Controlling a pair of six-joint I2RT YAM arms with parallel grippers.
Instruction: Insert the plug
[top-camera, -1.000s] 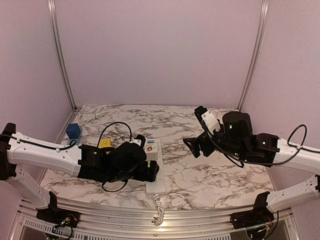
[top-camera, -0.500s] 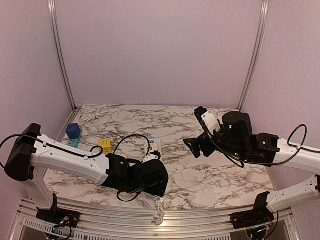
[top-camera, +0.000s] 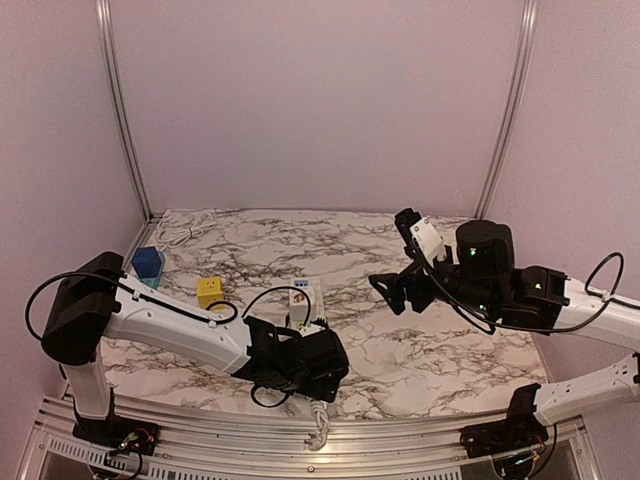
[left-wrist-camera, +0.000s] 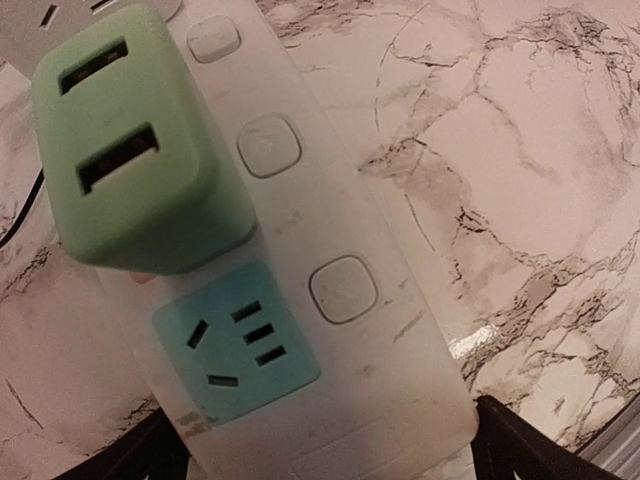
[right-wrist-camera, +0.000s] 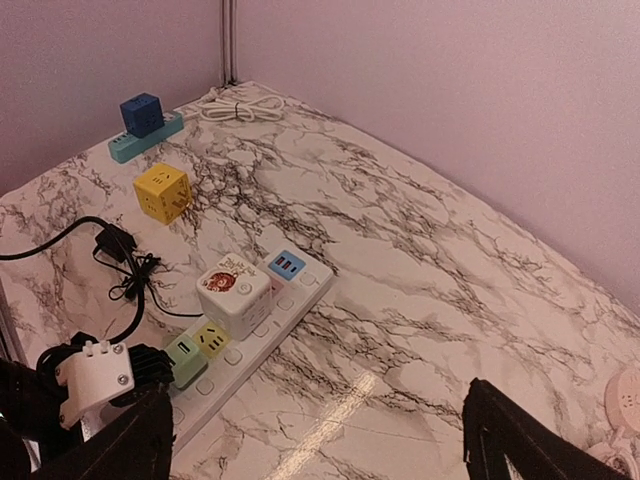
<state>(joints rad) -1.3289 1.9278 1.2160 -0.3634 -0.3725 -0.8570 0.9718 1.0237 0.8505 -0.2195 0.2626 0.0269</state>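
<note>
left fingers wide, empty over white plastic power strip | mint-green cube plug looks seated | right fingers wide, empty, parked aside

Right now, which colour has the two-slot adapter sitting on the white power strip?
The adapter is mint green, clearest in the left wrist view.

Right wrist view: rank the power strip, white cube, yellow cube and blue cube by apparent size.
1. power strip
2. white cube
3. yellow cube
4. blue cube
The cubes' ranking is unsure: the blue lies farthest from the camera, the white nearest.
</note>
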